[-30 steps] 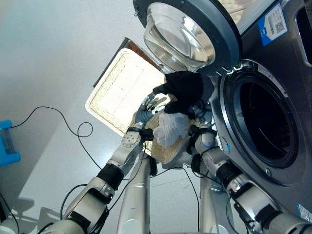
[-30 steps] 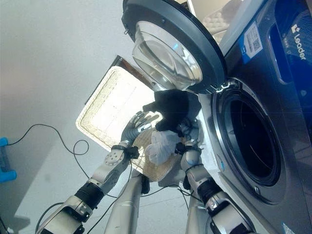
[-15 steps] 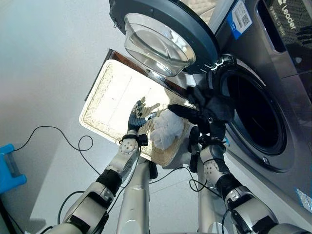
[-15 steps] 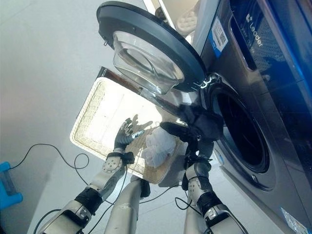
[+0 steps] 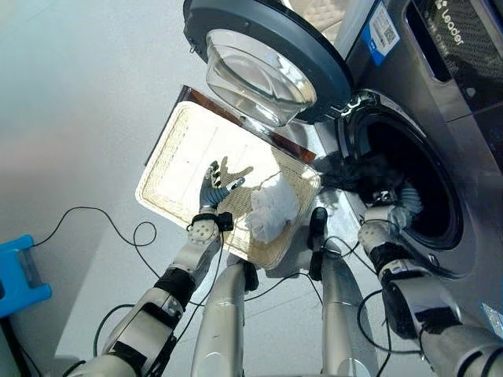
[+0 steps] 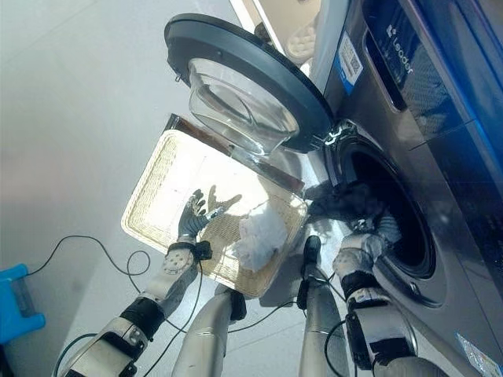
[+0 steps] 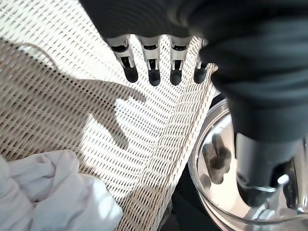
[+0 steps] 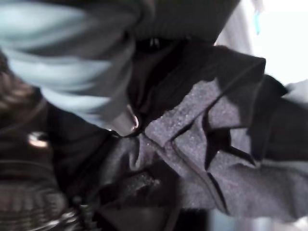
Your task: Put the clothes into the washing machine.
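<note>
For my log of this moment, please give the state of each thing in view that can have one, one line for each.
Grey front-loading washing machine: round glass-fronted door swung fully open.
Black garment: bunched at the drum opening's rim, partly inside.
White crumpled garment: lying in the basket, untouched.
Flat woven wicker basket: on a low brown wooden stand, mostly bare.
Left hand: open, fingers spread above the basket.
Right hand: at the drum opening, fingers closed on the black garment.
</note>
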You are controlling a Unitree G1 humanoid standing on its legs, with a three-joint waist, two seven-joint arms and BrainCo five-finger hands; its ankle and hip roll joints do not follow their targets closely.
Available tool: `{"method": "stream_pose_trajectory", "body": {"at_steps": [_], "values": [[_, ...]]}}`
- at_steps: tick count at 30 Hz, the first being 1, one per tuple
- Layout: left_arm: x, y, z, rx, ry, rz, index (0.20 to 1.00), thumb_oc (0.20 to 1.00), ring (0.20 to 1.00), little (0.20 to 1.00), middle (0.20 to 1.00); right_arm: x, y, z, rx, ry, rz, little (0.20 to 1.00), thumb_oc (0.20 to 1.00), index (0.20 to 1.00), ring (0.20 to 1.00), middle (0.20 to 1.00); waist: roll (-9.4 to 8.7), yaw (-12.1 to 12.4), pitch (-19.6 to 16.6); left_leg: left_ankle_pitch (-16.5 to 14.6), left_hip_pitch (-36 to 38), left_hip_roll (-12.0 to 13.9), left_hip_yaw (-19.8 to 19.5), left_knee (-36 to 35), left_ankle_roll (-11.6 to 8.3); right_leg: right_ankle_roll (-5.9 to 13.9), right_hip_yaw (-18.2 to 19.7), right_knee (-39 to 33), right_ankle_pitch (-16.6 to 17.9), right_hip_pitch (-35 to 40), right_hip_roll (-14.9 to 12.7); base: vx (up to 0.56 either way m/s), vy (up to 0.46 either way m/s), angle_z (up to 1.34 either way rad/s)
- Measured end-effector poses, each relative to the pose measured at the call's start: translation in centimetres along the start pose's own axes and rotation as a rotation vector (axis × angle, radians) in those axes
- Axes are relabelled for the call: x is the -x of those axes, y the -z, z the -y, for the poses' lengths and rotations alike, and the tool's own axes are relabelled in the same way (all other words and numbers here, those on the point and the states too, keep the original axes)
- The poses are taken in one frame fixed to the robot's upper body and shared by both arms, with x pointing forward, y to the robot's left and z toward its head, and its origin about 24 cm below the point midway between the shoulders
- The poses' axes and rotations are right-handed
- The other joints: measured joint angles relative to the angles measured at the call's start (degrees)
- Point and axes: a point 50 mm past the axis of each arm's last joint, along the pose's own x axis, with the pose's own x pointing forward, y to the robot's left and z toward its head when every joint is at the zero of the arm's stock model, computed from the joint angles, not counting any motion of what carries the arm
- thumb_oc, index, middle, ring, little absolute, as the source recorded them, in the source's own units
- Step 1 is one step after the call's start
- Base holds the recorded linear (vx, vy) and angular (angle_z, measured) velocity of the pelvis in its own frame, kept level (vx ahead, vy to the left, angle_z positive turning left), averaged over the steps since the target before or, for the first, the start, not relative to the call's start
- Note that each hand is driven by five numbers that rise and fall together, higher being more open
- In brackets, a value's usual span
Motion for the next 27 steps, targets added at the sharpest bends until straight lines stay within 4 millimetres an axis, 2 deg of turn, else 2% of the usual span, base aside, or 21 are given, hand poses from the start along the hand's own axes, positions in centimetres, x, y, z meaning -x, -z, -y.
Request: {"method": "stream_pose_trajectory", "body": {"at_steps": [5, 8, 13, 14, 17, 22, 27], "values": [[-0.3, -0.6, 0.2, -0.034, 0.026, 0.012, 1.000, 1.000, 1.000, 1.000, 1.000, -1.1, -2.4, -1.1, -0.129, 0.048, 0.050, 0.200, 0.200, 0.200, 0.200, 0.200, 0.25, 1.15, 0.09, 0.08, -1.22, 0.09, -0.68, 0.64, 0.13, -0.48, -0.54, 0.00, 0.26, -0.60, 0.00, -0.01, -0.043, 0.05], [-0.4, -1.3, -0.3, -0.070, 0.044, 0.035, 1.000, 1.000, 1.000, 1.000, 1.000, -1.8, -4.0, -1.8, -0.270, 0.080, 0.070, 0.200, 0.200, 0.200, 0.200, 0.200, 0.37, 1.30, 0.14, 0.05, -1.80, -0.09, -1.41, 0.62, 0.13, -0.40, -0.93, -0.19, 0.20, -0.75, -0.12, -0.01, -0.027, 0.06], [-0.4, -1.9, -0.8, -0.067, 0.050, 0.039, 1.000, 1.000, 1.000, 1.000, 1.000, -2.6, -6.2, -1.9, -0.414, 0.114, 0.134, 0.200, 0.200, 0.200, 0.200, 0.200, 0.38, 1.66, 0.13, 0.08, -2.14, -0.03, -1.52, 0.70, 0.16, -0.40, -1.38, -0.39, 0.20, -0.75, -0.15, -0.01, -0.016, 0.02], [-0.3, -2.0, -0.6, -0.066, 0.059, 0.039, 1.000, 1.000, 1.000, 1.000, 1.000, -2.8, -6.9, -1.7, -0.449, 0.132, 0.155, 0.200, 0.200, 0.200, 0.200, 0.200, 0.39, 2.50, 0.14, 0.09, -2.16, -0.01, -1.58, 0.69, 0.16, -0.42, -1.41, -0.39, 0.21, -0.77, -0.13, 0.00, -0.035, 0.00], [-0.2, -2.0, -0.3, -0.069, 0.073, 0.038, 1.000, 1.000, 1.000, 1.000, 1.000, -3.2, -8.6, -1.4, -0.547, 0.184, 0.211, 0.200, 0.200, 0.200, 0.200, 0.200, 0.39, 2.62, 0.14, 0.10, -2.24, -0.02, -1.64, 0.70, 0.16, -0.42, -1.65, -0.36, 0.17, -0.73, -0.22, 0.00, -0.006, 0.02], [-0.1, -1.8, -0.6, -0.084, 0.078, 0.025, 1.000, 1.000, 1.000, 1.000, 1.000, -3.1, -8.9, -0.6, -0.638, 0.288, 0.234, 0.200, 0.200, 0.200, 0.200, 0.200, 0.40, 2.66, 0.14, 0.11, -2.57, -0.40, -1.75, 0.67, 0.27, -0.23, -1.87, -0.34, 0.06, -0.87, -0.67, 0.00, -0.007, 0.04], [-0.1, -1.9, -0.6, -0.078, 0.074, 0.023, 1.000, 1.000, 1.000, 1.000, 1.000, -3.1, -9.2, -0.4, -0.678, 0.306, 0.249, 0.200, 0.200, 0.200, 0.200, 0.200, 0.40, 2.35, 0.15, 0.21, -3.25, -0.84, -2.10, 0.41, 0.47, 0.07, -2.18, -0.39, 0.01, -1.38, -1.08, 0.00, -0.009, 0.04]]}}
